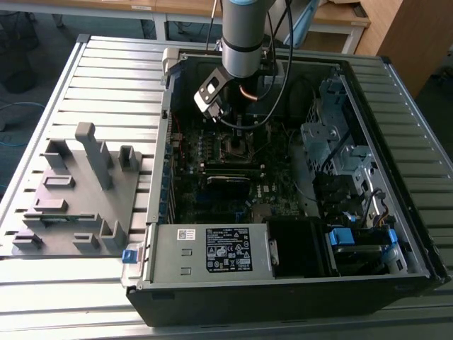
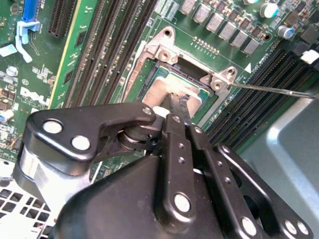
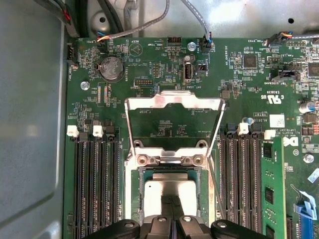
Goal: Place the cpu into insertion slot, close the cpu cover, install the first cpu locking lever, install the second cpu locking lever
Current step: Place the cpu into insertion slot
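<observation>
One step of four looks all but done: the gripper, fingers drawn together w/ no real gap and nothing pinched btwn them, has its tips on or just above the metal top of the cpu; contact can't be told for sure. The chip lies flat inside the insertion slot, square w/ its rim, so placing reads as the step in hand, at its tail end.

Just beyond the tips the cpu cover stands swung open on its hinge, w/ green circuit board showing thru its window, i.e. not yet closed. To one side of the tips, in the second wrist view, a thin locking lever juts out free of the slot, unlatched.

Judgement: the cover has no clear way down while the fingers stand over the chip, so closing it calls for the tips out of that arc & a push on the frame's free edge, gentle enough not to shift the chip.

Long black mem. slots flank the gripper on both sides. Farther out, in the exterior view, the arm reaches down into an open computer case on a ribbed metal table, w/ a grey fixture tray well apart from the tool.
</observation>
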Robot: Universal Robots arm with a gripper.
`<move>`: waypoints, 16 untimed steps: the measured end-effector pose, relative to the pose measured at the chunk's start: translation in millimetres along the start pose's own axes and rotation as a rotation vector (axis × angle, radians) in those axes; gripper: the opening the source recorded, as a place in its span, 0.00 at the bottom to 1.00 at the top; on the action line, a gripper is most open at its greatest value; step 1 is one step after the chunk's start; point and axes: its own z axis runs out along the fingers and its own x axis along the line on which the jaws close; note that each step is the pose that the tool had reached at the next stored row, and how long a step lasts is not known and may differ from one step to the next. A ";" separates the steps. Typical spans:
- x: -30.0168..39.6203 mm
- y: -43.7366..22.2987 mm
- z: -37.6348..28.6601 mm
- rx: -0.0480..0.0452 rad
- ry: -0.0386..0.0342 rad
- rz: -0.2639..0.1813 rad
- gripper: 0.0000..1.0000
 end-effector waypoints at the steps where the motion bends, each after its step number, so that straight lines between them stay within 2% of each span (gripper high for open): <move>1: 0.1 0.3 0.1 -0.0001 0.0002 0.000 0.10; 16: 0.0 1.2 3.5 0.0003 -0.0006 0.002 0.10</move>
